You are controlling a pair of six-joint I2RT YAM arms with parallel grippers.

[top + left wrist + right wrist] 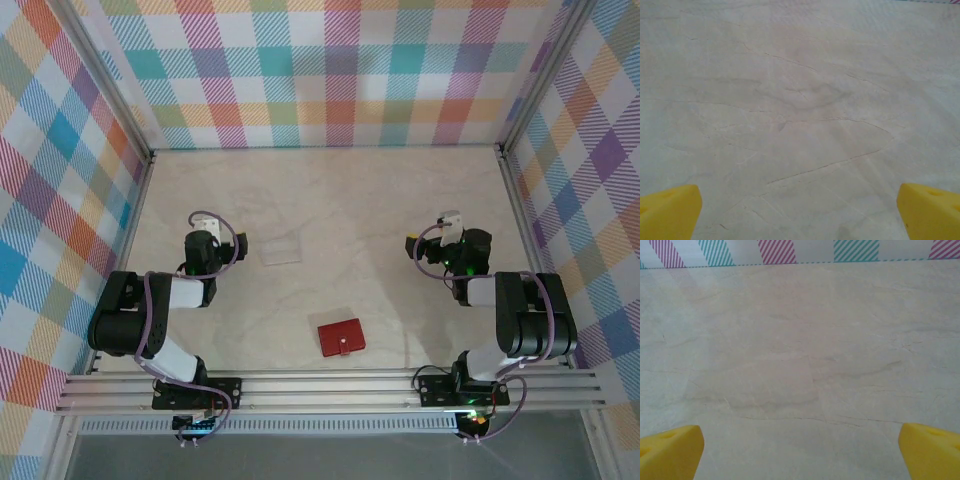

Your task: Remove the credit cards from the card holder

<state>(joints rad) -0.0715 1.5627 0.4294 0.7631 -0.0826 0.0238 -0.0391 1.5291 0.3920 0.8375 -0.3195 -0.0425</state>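
A: Yellow fingertips (670, 212) sit at the two bottom corners of the left wrist view. What does that say about the left jaws?

B: Released and spread wide, with nothing between them. Pale, veined surface (800, 110) lies under them.

A: And the right jaws?

B: Same story: fingertips (927, 450) far apart at the corners, grasping nothing. The surface runs ahead to the foot of the wall (777, 251) (striped pink, teal and purple there).

A: From above, then, starting at the near edge?

B: Metal rails (330, 385) carry both arm bases. Just beyond them, roughly midway between the bases, the card holder (341, 338) lies flat on the surface. It is red and closed, with its snap tab toward the near edge. What it holds is hidden.

A: Is it near either arm?

B: No, it is well apart from both. The left arm (120, 325) folds back on the left and the right arm (530, 320) on the right, each reaching away from the rails.

A: Anything farther out?

B: A clear plastic rectangle (283, 247) lies flat, near the left jaws and to their right. Beyond it stands the checked back wall.
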